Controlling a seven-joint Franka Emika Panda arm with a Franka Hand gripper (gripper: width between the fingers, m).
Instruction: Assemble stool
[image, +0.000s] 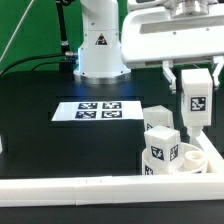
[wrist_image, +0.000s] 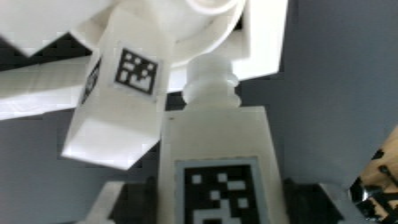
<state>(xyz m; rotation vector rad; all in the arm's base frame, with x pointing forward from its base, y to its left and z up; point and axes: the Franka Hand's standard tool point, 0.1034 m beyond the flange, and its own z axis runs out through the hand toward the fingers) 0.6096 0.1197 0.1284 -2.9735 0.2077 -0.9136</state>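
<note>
Fingers (image: 196, 128) clamped narrow on one short blocky white plastic leg (image: 196, 100) with a black-and-white tag, which I hold above the thick round white seat disc (image: 163, 152) near the exterior view's right. Two legs (image: 158, 119) appear seated in the disc, so I judge the stool partly done, this leg unfitted. Black desk (image: 40, 110); marker board (image: 101, 110) mid-desk; white L-shaped rail (image: 70, 184); green backdrop.

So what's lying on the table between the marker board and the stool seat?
Nothing: in the exterior view, only bare black table separates the marker board from the stool seat with its legs.
</note>
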